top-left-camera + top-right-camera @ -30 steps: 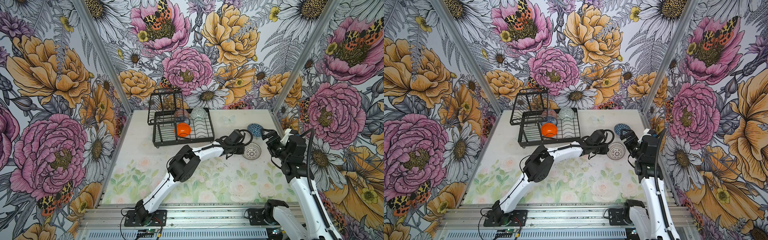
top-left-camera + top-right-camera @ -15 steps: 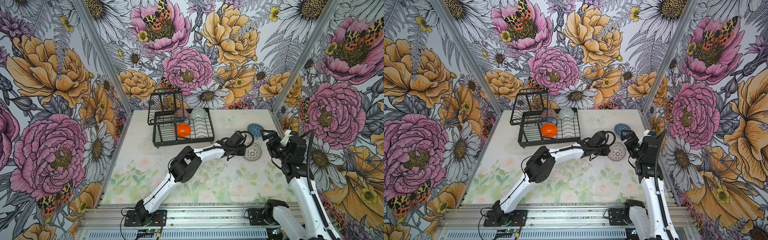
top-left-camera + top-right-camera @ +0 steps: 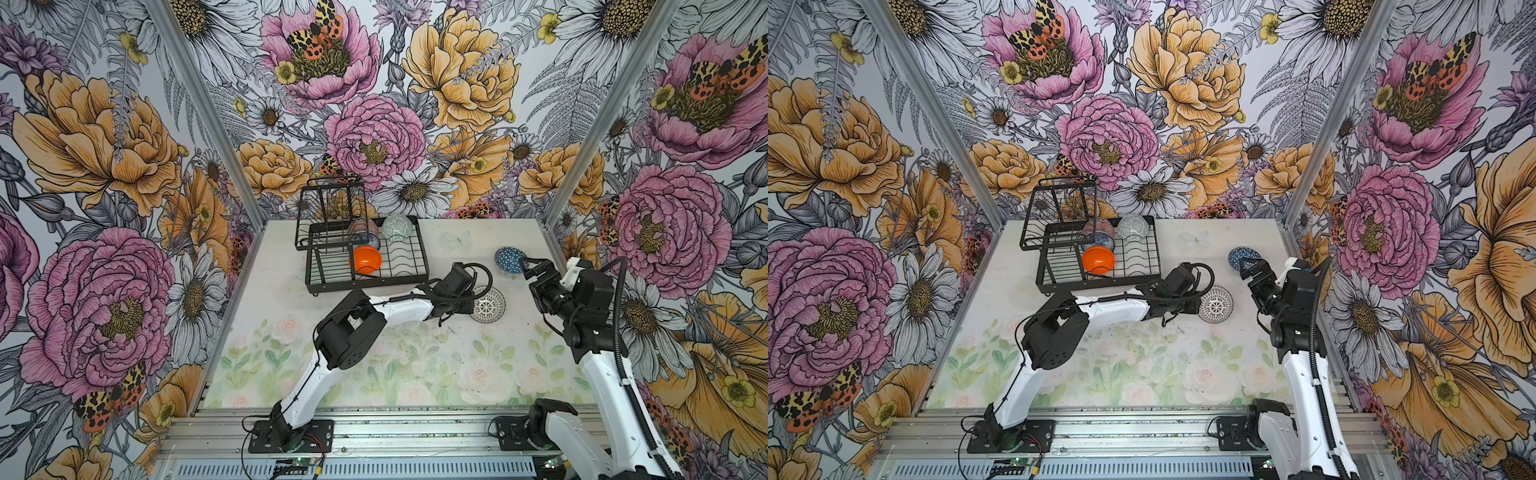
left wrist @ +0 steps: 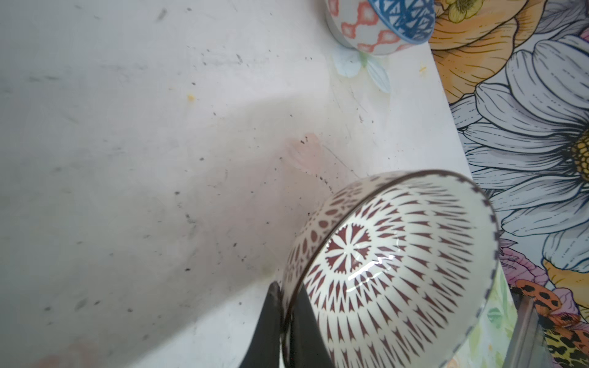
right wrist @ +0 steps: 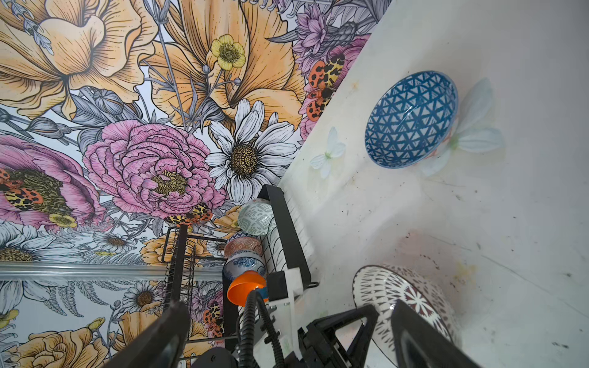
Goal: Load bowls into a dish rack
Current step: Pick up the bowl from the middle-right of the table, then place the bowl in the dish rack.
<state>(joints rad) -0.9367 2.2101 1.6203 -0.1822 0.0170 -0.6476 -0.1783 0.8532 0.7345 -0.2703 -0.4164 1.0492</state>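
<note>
While your left gripper (image 4: 287, 294) pinches lattice bowl (image 4: 398, 270) at rim, your right gripper (image 3: 536, 269) wide open, empty, blue bowl (image 3: 506, 258) just beside it

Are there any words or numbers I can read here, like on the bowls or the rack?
None can be read.
The lattice bowl, blue bowl and orange bowl show only patterns or plain colour, no letters.
The rack shows no label.
The circuit board under the left arm's base is too small to tell if it has print.
</note>
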